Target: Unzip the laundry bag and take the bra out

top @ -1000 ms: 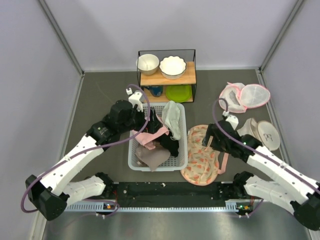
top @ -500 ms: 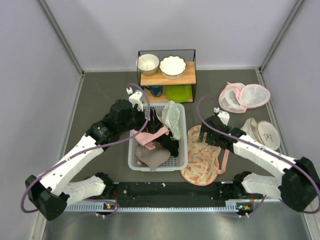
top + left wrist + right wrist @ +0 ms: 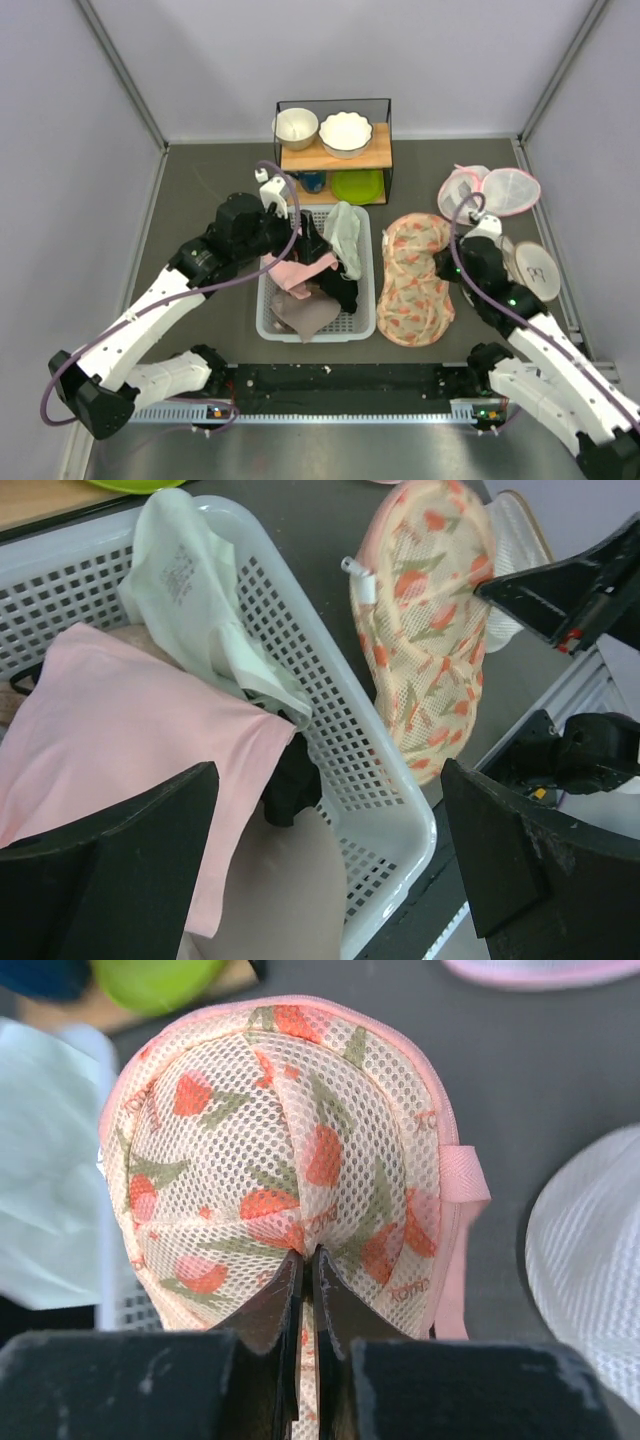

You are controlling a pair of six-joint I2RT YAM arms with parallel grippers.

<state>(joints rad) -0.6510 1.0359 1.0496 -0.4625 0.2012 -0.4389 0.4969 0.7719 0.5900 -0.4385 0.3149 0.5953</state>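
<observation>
The laundry bag (image 3: 413,283), cream mesh with orange flowers and pink trim, is held up off the table by my right gripper, to the right of the basket. It also shows in the left wrist view (image 3: 430,610). My right gripper (image 3: 444,268) is at the bag's right edge. In the right wrist view it is shut (image 3: 307,1256) on a pinched fold of the bag's mesh (image 3: 290,1130). The bra (image 3: 341,286), black fabric, lies in the basket, partly under the pink cloth (image 3: 291,786). My left gripper (image 3: 305,238) hovers open over the basket (image 3: 322,872), holding nothing.
The white basket (image 3: 366,322) also holds a pink cloth (image 3: 120,730), a pale green-white cloth (image 3: 346,232) and a beige piece (image 3: 305,312). Behind it is a wire rack with two bowls (image 3: 334,132). White mesh domes (image 3: 492,191) and beige pads (image 3: 533,266) lie at the right.
My right gripper has shut on the bag's mesh and moved toward the back. The bag has shifted toward the back and now hangs stretched out lengthwise. The left arm has barely moved.
</observation>
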